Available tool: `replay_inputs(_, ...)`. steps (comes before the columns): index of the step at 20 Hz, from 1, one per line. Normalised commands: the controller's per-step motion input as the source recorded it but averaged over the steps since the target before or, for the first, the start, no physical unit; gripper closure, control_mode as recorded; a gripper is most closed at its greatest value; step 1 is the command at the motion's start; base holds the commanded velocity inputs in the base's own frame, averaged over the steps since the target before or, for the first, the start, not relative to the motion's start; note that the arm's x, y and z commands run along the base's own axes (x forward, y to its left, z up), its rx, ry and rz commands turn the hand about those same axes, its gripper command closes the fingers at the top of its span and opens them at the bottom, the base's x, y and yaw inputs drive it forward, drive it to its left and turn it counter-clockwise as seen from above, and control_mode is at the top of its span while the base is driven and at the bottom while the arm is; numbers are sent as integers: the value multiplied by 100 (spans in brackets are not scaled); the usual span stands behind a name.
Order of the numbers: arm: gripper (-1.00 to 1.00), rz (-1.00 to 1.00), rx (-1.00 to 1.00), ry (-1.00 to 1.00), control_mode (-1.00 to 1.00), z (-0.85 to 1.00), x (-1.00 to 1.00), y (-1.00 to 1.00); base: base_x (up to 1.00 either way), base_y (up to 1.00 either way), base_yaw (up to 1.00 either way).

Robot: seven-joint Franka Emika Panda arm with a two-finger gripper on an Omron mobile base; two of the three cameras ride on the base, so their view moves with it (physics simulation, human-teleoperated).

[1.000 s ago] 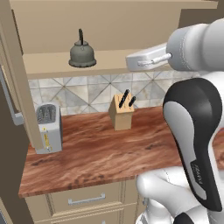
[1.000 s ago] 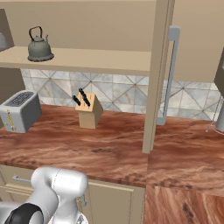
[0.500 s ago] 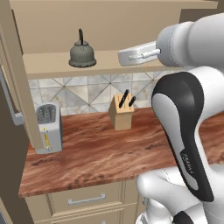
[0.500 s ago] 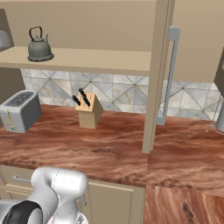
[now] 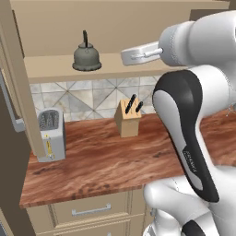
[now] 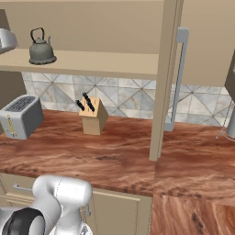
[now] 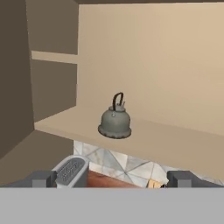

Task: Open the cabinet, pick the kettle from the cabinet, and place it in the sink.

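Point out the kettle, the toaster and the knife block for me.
kettle [image 7: 115, 122]: hand view, on its round body.
toaster [image 5: 50, 134]: left base view, front face.
knife block [image 6: 93, 120]: right base view, wooden side.

kettle [image 5: 86, 57]: 1 | toaster [image 5: 50, 133]: 1 | knife block [image 5: 128, 118]: 1 (two dark handles showing) | cabinet doors [image 6: 165, 78]: 2

Cabinet [image 6: 92, 27] doors swung wide, front open for access. Kettle [image 7: 115, 119] alone near shelf's [image 7: 175, 148] front edge, bare shelf both sides. Below, toaster [image 5: 50, 133] and knife block [image 5: 127, 117] occupying counter [image 5: 101, 161] back edge; front edge free.
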Motion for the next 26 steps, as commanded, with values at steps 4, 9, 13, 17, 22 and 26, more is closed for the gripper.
replay_inputs(4, -100, 0, 0, 0, -100, 0, 27, 1, 0, 0, 0)
replay_inputs(9, -100, 0, 0, 0, -100, 0, 28, 7, 0, 0, 0)
replay_inputs(13, -100, 0, 0, 0, -100, -2, 30, 11, 0, 0, 0)
replay_inputs(17, -100, 0, 0, 0, -100, -6, 31, 13, 0, 0, 0)
replay_inputs(22, -100, 0, 0, 0, -100, -9, 29, 13, 0, 0, 0)
replay_inputs(26, -100, 0, 0, 0, -100, -8, 32, 10, 0, 0, 0)
